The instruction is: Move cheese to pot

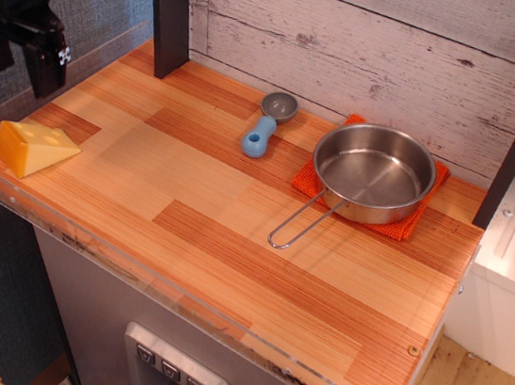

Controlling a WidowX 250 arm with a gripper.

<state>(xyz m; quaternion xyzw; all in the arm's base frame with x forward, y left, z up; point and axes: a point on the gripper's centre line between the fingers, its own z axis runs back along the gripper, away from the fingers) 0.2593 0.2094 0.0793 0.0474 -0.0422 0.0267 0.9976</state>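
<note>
Hand (16,66): black, raised above the bench's far-left corner, fingers pointing down and spread apart — holding nothing.
Cheese (35,148): flat on the bench near the left edge, below the hand, untouched.
Pot (373,173): on an orange mat (423,211), wire handle towards the front, well apart from the cheese.
Scoop (268,125): grey-and-blue, just left of the pot.
Bench (222,245): striped wood, clear plastic rim — whitewashed plank wall (373,37) behind.

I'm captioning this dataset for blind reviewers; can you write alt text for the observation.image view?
A yellow cheese wedge lies untouched at the wooden counter's left end, with the black tool raised above and behind it. At the far right an empty steel pot sits on an orange mat, a small grey-and-blue scoop to its left.
</note>
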